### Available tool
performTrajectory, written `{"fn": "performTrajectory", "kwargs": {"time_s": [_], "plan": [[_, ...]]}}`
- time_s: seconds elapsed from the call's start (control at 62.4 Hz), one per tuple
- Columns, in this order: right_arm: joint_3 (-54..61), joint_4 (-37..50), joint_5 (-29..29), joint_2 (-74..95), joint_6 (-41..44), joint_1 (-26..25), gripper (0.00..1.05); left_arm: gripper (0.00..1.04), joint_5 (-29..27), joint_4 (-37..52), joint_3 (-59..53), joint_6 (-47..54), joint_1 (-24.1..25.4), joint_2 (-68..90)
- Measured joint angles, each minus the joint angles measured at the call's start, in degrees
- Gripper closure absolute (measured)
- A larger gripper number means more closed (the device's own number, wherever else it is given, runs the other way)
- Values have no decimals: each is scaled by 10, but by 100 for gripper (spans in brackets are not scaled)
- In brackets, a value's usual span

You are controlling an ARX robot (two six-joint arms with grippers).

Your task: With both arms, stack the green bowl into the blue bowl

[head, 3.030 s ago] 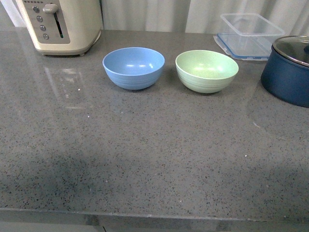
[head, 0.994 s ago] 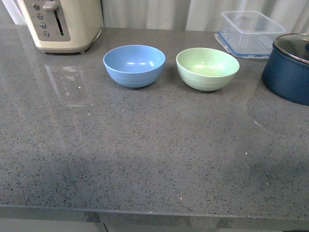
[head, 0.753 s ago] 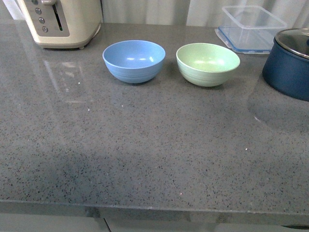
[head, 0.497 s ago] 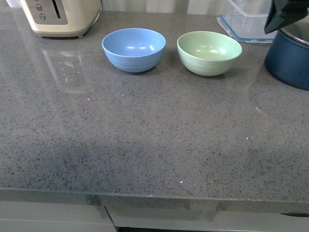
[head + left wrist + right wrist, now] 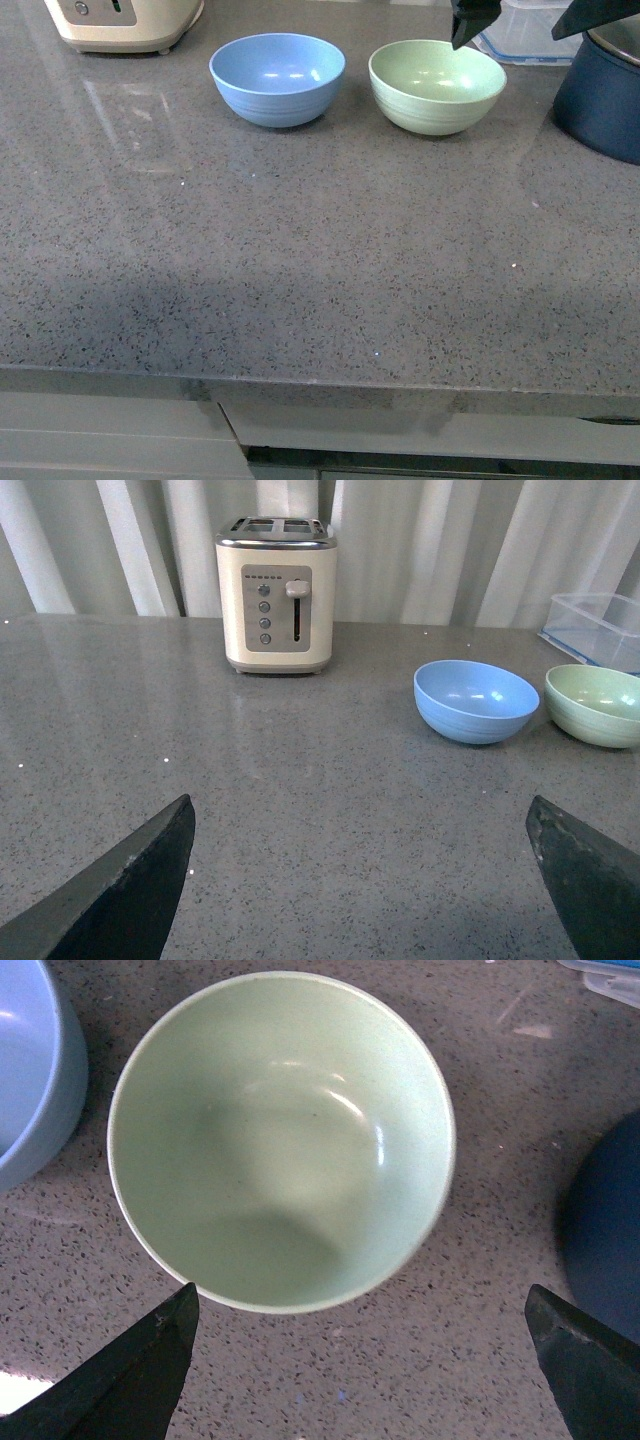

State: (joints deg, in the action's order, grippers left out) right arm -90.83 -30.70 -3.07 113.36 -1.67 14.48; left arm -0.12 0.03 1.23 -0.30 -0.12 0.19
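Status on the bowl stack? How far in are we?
Done: nothing stacked. The green bowl and blue bowl sit side by side, apart, on the countertop. In hand: the right gripper is open above the green bowl, not gripping it. The left gripper is open, well short of the blue bowl. Left: grasp, lift, set the green bowl inside the blue bowl.

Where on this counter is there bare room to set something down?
Crowded: the back row, round pale green bowl between round light blue bowl and dark navy pot. Free: the grey speckled counter in front of them.
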Motion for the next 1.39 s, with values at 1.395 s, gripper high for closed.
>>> {"fn": "performTrajectory", "kwargs": {"time_s": [1.395], "plan": [[-43,23,28,109,3,-38,10,7,0,0,0,0,0,0]]}}
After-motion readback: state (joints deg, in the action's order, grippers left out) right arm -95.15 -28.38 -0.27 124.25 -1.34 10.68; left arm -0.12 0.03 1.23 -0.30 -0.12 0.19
